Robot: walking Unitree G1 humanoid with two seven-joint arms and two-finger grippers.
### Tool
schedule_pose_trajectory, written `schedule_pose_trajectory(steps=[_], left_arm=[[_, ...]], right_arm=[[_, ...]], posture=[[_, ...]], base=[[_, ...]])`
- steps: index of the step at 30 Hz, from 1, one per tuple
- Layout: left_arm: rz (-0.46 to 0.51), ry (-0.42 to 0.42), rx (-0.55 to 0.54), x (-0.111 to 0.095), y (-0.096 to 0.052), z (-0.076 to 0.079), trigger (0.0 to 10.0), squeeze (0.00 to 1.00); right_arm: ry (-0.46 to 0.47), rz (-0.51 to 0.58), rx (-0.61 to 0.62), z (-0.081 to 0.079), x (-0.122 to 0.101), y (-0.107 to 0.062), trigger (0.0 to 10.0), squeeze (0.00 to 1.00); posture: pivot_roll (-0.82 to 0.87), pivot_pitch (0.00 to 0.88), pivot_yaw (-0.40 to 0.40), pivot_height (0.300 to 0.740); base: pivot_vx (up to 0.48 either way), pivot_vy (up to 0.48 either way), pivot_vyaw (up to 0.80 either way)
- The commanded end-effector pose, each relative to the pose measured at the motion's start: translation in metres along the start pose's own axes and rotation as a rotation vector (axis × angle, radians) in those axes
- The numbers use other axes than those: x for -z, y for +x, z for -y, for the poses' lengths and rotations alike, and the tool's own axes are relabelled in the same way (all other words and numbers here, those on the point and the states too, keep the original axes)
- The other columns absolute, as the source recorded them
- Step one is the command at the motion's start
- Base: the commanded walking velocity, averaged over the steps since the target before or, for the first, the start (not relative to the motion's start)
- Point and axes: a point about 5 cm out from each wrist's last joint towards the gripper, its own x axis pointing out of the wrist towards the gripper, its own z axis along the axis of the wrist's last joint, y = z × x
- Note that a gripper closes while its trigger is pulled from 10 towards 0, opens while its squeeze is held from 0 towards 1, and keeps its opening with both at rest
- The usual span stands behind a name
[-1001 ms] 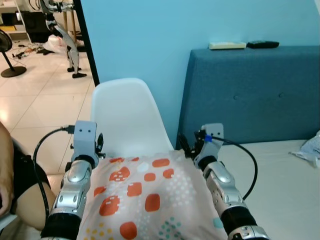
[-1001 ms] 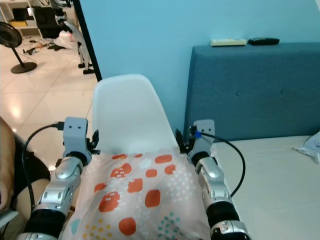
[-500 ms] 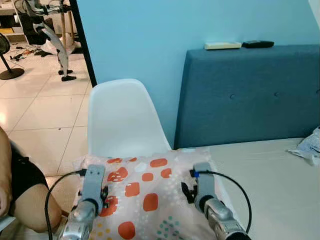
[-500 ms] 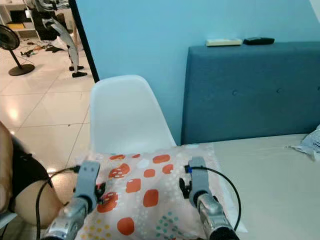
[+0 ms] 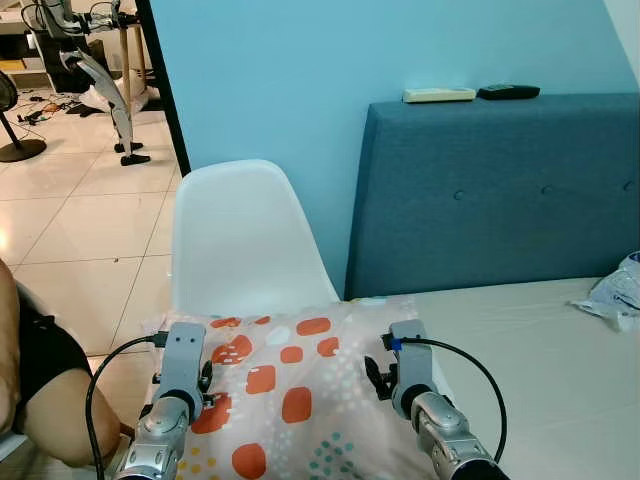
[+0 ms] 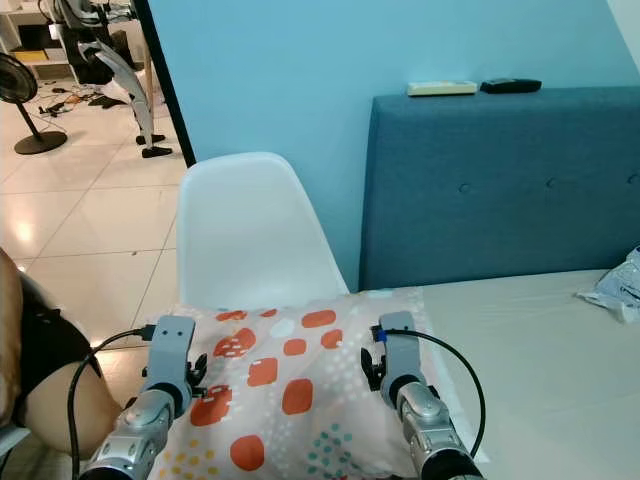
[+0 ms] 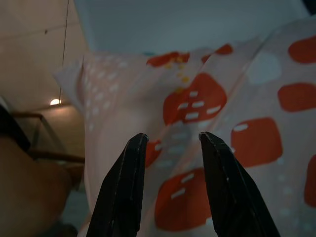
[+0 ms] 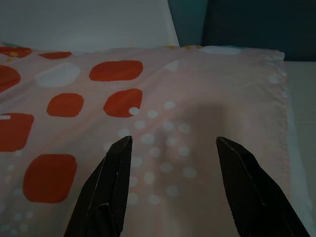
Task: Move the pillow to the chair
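The pillow, pale pink with orange-red patches, lies flat in front of me on the seat of the white chair, and its right corner reaches onto the bed. My left gripper hovers open over the pillow's left part, near its left edge, with nothing between its fingers. Over the pillow's right part my right gripper is open too, fingers spread wide above the dotted fabric. In the eye views both wrists stand over the far half of the pillow.
A blue headboard rises behind the bed, with a white remote and a black remote on top. A plastic bag lies at far right. A person's leg is at my left. Tiled floor and a fan lie beyond.
A second ago both grippers were at the pillow's far corners. They have drawn back toward me, and the pillow lies flat on the seat and bed edge.
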Motion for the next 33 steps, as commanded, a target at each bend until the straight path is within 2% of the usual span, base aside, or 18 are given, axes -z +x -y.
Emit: schedule_pose_trajectory(steps=[1, 5, 10, 33], left_arm=[[0.021, 0.006, 0.003, -0.004, 0.0, 0.002, 10.0, 0.0], [0.033, 0.007, 0.002, -0.005, 0.002, 0.002, 10.0, 0.0], [0.043, 0.007, 0.002, -0.007, 0.003, 0.003, 10.0, 0.0], [0.049, 0.007, -0.022, -0.007, 0.003, 0.0, 10.0, 0.0]], right_arm=[[0.005, 0.01, -0.007, -0.003, -0.002, 0.001, 10.0, 0.0], [0.028, 0.039, -0.004, -0.002, -0.005, 0.002, 10.0, 0.0], [0.051, 0.069, -0.017, -0.003, -0.008, 0.001, 10.0, 0.0], [0.048, 0.081, -0.036, -0.001, -0.011, 0.001, 10.0, 0.0]], posture=[[-0.01, 0.033, -0.037, 0.74], [-0.02, 0.038, -0.031, 0.74], [-0.02, 0.039, -0.029, 0.74], [-0.02, 0.059, -0.03, 0.74]], base=[[0.0, 0.0, 0.0], [0.0, 0.0, 0.0], [0.0, 0.0, -0.8], [0.0, 0.0, -0.8]])
